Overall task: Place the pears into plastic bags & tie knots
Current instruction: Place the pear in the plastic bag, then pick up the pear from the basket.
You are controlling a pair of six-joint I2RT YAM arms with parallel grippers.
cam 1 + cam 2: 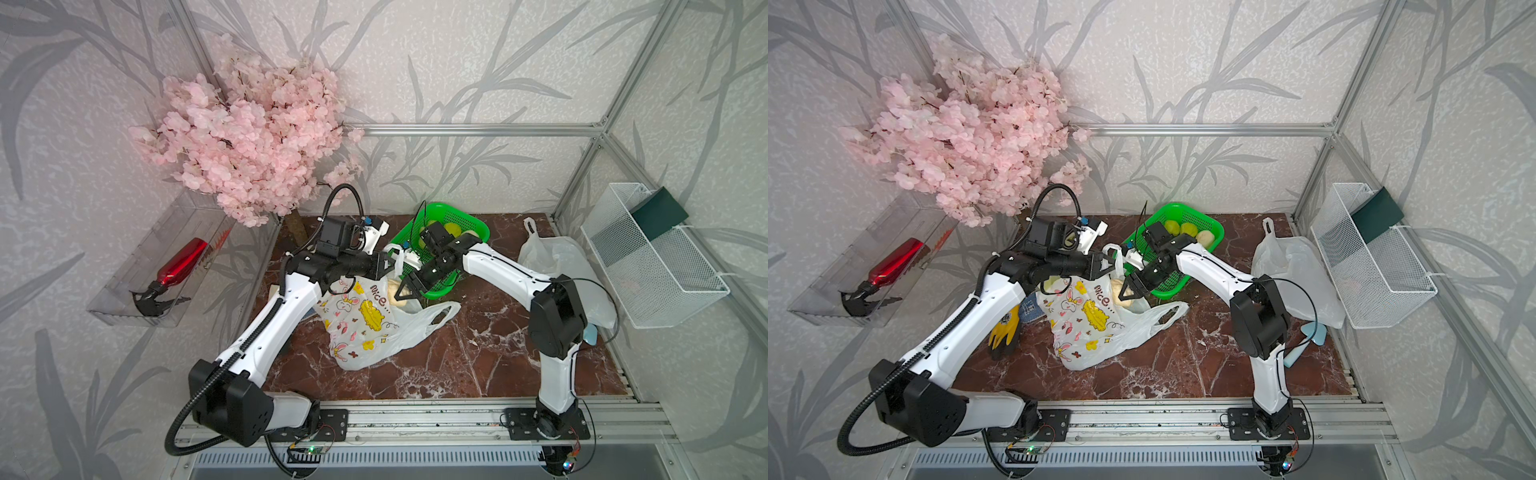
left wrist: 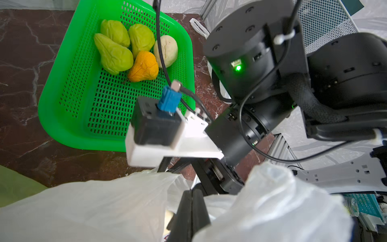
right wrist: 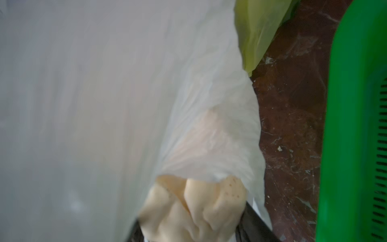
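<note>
The left jaws clamp the rim of a white bunny-printed plastic bag (image 1: pixel 365 332); the right jaws grip a cream-white toy pear (image 3: pixel 194 209) at its mouth, a green perforated plastic basket (image 1: pixel 465 218) just beyond.

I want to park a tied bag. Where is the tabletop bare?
Bare: the front strip between the printed bag and the rail; also the patch between bag, basket and right arm. Crowded: the bag's mouth, where left gripper and right gripper, holding a pear, meet.
</note>
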